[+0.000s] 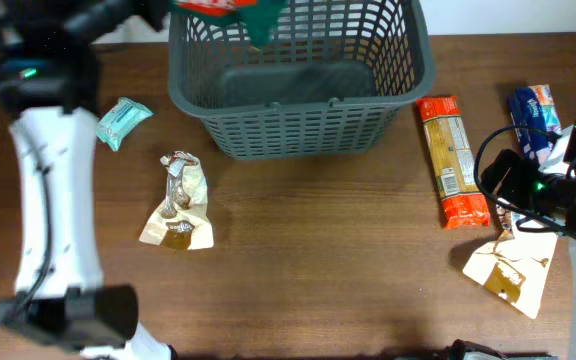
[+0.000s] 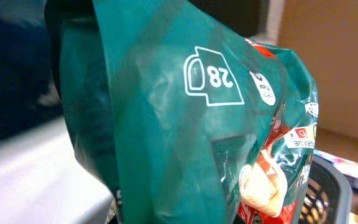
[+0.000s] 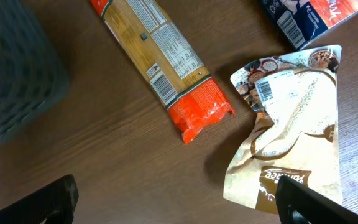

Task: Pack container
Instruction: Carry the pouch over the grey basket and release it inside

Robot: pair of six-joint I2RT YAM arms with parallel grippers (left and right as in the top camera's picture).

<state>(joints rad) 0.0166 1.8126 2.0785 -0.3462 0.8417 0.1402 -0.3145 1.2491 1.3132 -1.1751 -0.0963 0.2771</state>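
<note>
While left claw [image 1: 173,8] grips a green packet [image 1: 260,20], container [image 1: 298,125] just below, right claw [image 3: 173,202] open.

Soft, even light from above falls on the brown tabletop [image 1: 318,250] in the overhead view; the container [image 1: 298,125] throws only a faint shadow along its near side, and the pale strip beyond the far edge is washed out; in the left wrist view the green packet [image 2: 166,124] fills the frame, slightly soft, a dull sheen on its creases, everything behind it blurred; the right wrist view is crisp on the beige pouch [image 3: 291,124], which shades the wood at its left; the right end effector [image 3: 176,193] shows fingers [image 3: 48,202] dark and unfocused.
</note>
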